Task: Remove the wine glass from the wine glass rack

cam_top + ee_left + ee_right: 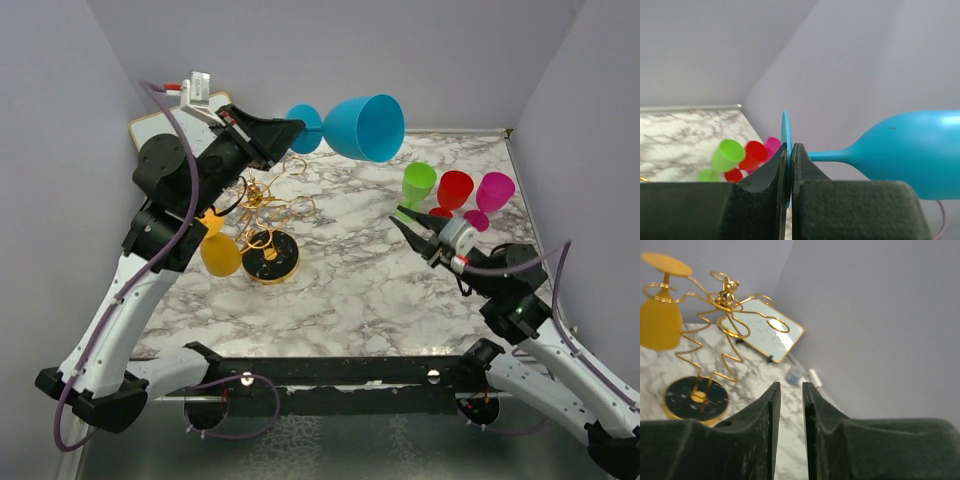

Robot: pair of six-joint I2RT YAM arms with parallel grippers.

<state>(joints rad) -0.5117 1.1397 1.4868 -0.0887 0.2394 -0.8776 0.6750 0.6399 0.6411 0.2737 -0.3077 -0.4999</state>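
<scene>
Top external: turquoise plastic wine glass point(360, 127) is pinched by its foot in the closed left gripper point(293, 131), held sideways clear of the gold wire rack point(262, 215), probably against snagging; right gripper point(398, 220) slightly parted, empty.

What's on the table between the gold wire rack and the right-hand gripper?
Nothing: only bare marble table lies between the wine glass rack and the right gripper, as the top view shows.

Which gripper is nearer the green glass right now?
Right. The right gripper is nearer the green glass, though high above the table, holding nothing. The left gripper is raised at the back left, clamping the blue wine glass by its foot.
</scene>
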